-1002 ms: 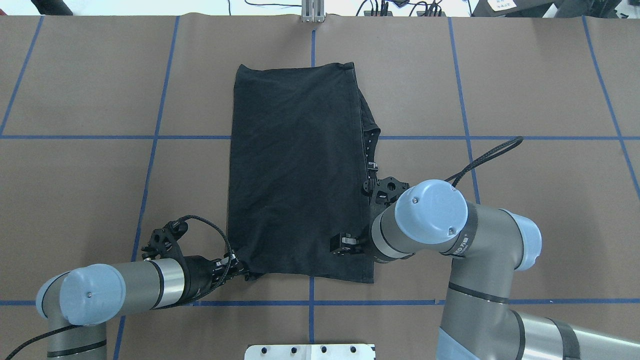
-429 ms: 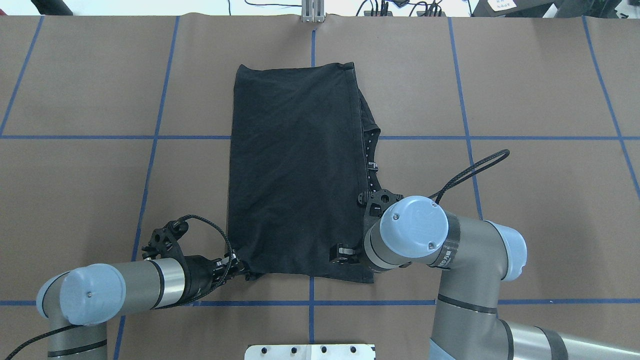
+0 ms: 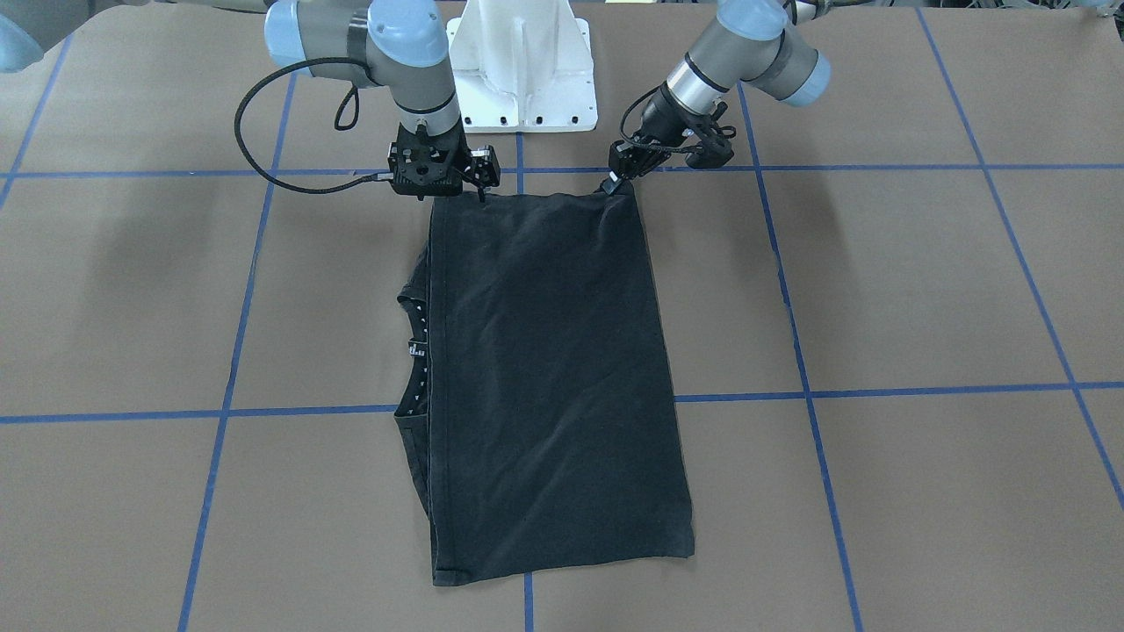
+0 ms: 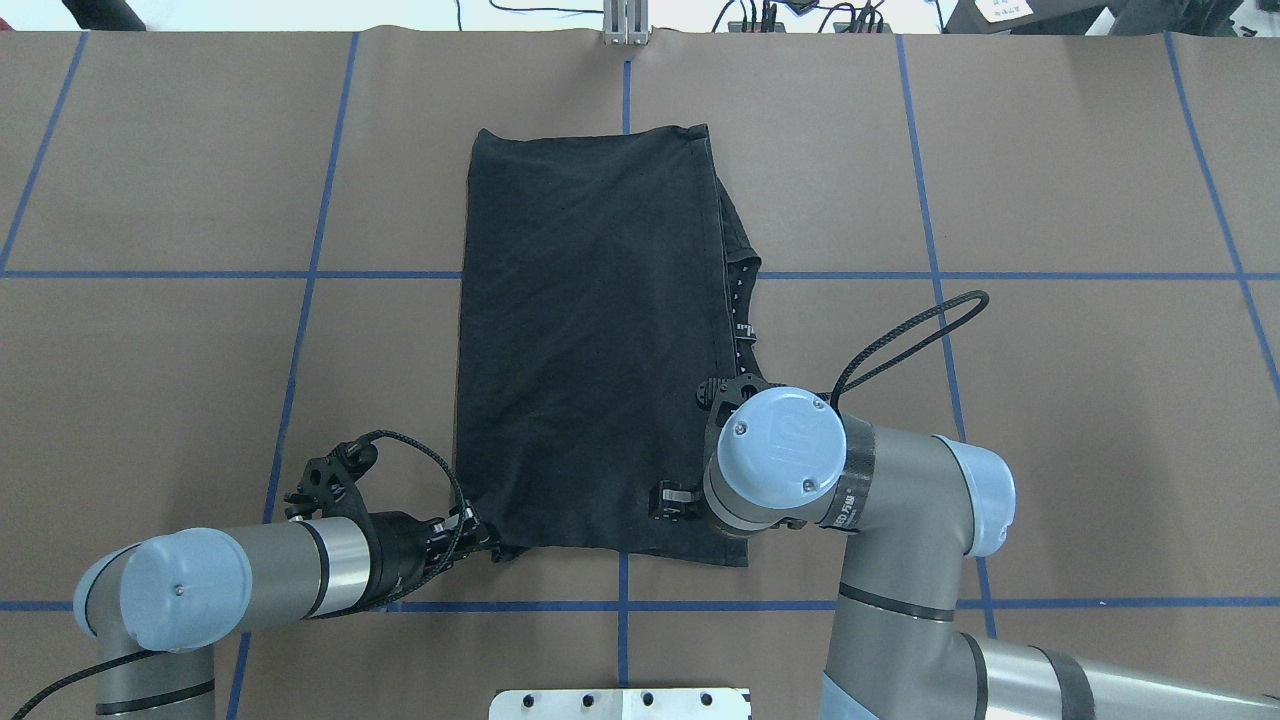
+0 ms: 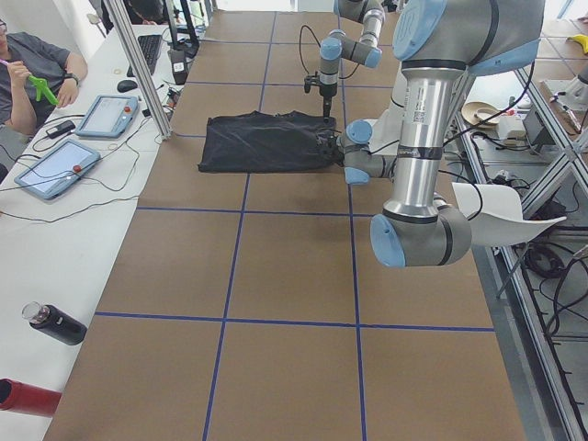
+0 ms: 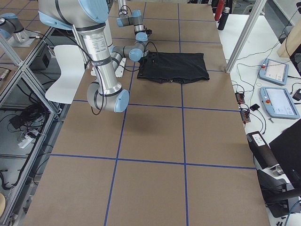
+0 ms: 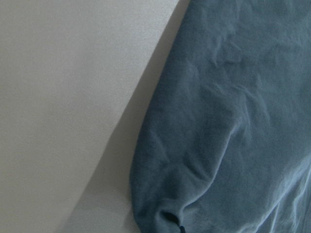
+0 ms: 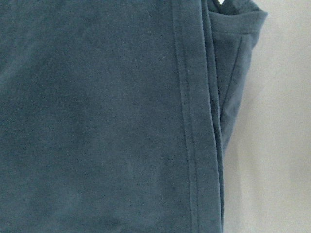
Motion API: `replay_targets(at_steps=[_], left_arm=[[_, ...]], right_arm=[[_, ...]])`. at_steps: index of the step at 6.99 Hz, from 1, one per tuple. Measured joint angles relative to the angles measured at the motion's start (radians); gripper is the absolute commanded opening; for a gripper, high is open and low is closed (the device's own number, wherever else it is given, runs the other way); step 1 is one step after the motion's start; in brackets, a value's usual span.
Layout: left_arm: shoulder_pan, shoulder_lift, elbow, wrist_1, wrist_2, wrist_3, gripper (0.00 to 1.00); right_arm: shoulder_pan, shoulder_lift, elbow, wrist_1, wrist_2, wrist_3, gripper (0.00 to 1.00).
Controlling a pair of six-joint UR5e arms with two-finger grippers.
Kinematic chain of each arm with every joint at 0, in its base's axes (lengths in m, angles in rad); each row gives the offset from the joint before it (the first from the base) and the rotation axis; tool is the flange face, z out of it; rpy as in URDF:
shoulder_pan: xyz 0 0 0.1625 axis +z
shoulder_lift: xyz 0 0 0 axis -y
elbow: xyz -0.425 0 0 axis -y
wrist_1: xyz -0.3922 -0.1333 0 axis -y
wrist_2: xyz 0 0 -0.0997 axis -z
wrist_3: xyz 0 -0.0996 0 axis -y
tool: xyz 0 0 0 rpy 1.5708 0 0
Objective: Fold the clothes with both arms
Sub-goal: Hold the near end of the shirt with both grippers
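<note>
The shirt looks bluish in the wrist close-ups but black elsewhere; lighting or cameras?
Left wrist view: the T-shirt is washed to grey-blue, the table pale grey, with a soft shadow along the cloth's edge. Right wrist view: same blue cast, slightly grainy. Overhead view: black T-shirt, brown table, even light, so probably the wrist cameras.

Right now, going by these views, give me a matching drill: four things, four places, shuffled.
Things:
1. left gripper
2. right gripper
3. collar
4. pedestal base

Places:
A. pokes out from under the folded edge on the robot's right
B. at the near left corner of the T-shirt
C. clear of the cloth, on the robot's side of the near hem
D. at the near right corner

Pairs: 1-B, 2-D, 3-A, 4-C
</note>
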State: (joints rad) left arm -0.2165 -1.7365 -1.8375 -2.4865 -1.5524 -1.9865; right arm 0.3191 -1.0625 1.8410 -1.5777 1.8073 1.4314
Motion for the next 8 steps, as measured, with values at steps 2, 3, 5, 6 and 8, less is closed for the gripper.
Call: replay_targets(at_steps=[2, 3, 5, 6, 8], left_arm=[[0.001, 0.000, 0.002, 0.000, 0.000, 0.000, 0.00], [0.001, 0.000, 0.003, 0.000, 0.000, 0.000, 0.00], [0.000, 0.000, 0.003, 0.000, 0.000, 0.000, 0.00], [0.000, 0.000, 0.002, 0.000, 0.000, 0.000, 0.00], [0.000, 0.000, 0.001, 0.000, 0.001, 0.000, 0.00]], right_arm=[[0.000, 0.006, -0.015, 0.002, -0.006, -0.005, 1.00], [0.000, 0.007, -0.024, 0.003, -0.008, -0.009, 1.00], [-0.002, 0.007, -0.036, 0.005, -0.008, -0.013, 1.00], [-0.005, 0.008, -0.040, 0.005, -0.008, -0.014, 1.00], [-0.012, 0.009, -0.048, 0.006, -0.008, -0.013, 1.00]])
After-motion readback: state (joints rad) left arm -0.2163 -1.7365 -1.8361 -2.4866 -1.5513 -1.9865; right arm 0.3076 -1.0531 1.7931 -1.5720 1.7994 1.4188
